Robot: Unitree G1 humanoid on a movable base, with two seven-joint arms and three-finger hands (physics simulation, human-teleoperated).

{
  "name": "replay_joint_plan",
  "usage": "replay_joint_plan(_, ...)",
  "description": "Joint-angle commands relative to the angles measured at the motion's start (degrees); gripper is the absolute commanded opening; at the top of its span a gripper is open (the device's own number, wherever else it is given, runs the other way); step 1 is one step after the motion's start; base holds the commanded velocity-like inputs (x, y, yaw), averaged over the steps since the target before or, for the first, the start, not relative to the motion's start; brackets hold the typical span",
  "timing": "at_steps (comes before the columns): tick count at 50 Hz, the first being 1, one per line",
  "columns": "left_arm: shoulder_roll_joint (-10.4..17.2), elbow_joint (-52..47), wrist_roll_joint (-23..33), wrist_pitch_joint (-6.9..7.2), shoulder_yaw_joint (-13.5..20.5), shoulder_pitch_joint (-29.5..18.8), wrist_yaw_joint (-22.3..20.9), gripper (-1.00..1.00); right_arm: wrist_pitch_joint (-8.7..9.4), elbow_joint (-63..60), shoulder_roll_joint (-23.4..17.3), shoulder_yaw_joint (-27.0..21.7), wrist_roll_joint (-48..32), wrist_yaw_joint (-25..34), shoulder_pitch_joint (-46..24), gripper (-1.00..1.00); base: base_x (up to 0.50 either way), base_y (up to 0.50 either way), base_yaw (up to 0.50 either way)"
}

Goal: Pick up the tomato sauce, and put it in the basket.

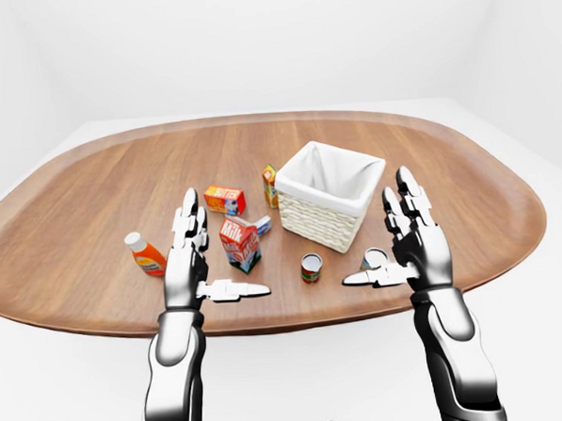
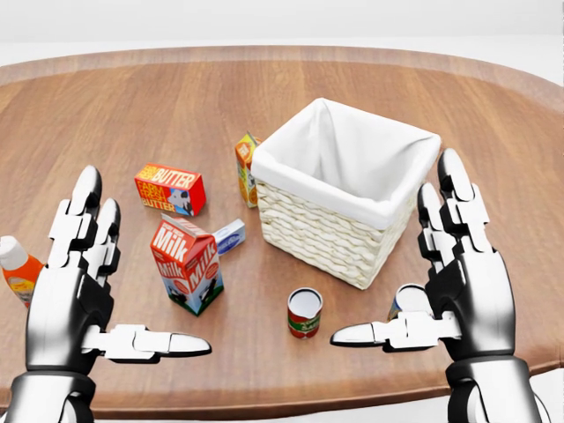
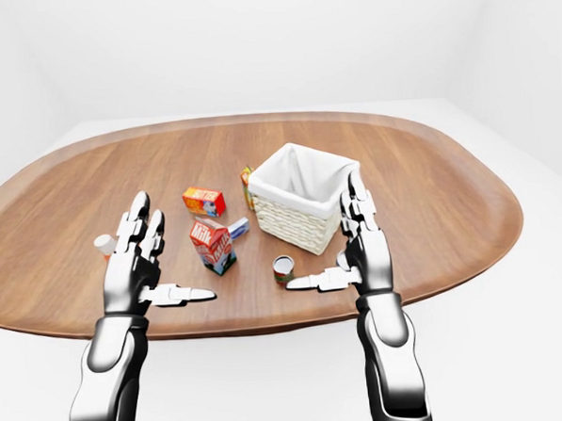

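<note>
**Little Red Can Waits Near the Basket**

The tomato sauce can (image 2: 305,312) stands up straight on the wooden counter (image 2: 370,79). In the head view it sits just below the white-lined wicker basket (image 2: 345,189), between the two hands. It is not touching anything.

The left robot hand (image 2: 84,291) is wide open, with fingers up and thumb out to the side. It holds nothing. The right robot hand (image 2: 454,282) is open the same way and empty too. It is near the can, with a second can (image 2: 407,300) partly hidden behind it.

The sauce can looks hard and smooth. It will not squash, but it could slip or tip over. It is likely a bit heavy for its size. The best hold is probably around its round middle, fingers on one side and thumb on the other.

A milk carton (image 2: 187,264) stands well to the left.
</note>
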Motion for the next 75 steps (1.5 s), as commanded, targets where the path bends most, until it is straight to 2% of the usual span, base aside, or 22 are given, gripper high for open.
replay_joint_plan(1,-0.26,0.29,0.14,0.00,-0.18,0.06,-0.12,1.00,0.00,-0.58,-0.12,0.28,-0.12,0.64,0.50,1.00,0.00,-0.50,0.00)
replay_joint_plan(28,-0.26,0.35,0.16,0.00,-0.16,0.01,-0.19,1.00,0.00,0.50,-0.01,-0.24,0.18,-0.07,-0.14,1.00,0.00,-0.49,0.00)
replay_joint_plan(36,-0.25,0.24,0.11,0.00,-0.15,-0.09,-0.19,1.00,0.00,1.58,-0.13,-0.81,0.04,-2.12,-1.46,1.00,0.00,0.00,0.00)
replay_joint_plan(45,-0.25,0.08,0.10,0.00,-0.14,0.04,-0.22,1.00,0.00,-0.59,-0.18,-0.39,1.41,-1.07,-0.33,1.00,0.39,0.00,0.00)
replay_joint_plan(62,-0.29,-0.21,0.18,0.00,-0.30,0.13,-0.26,1.00,0.00,-2.06,0.02,-0.11,2.03,0.73,0.68,1.00,0.01,0.00,0.00)
replay_joint_plan(75,-0.29,0.12,0.23,0.00,-0.33,0.11,-0.29,1.00,0.00,0.21,0.10,0.29,0.07,-0.27,0.49,1.00,0.36,0.00,0.00)
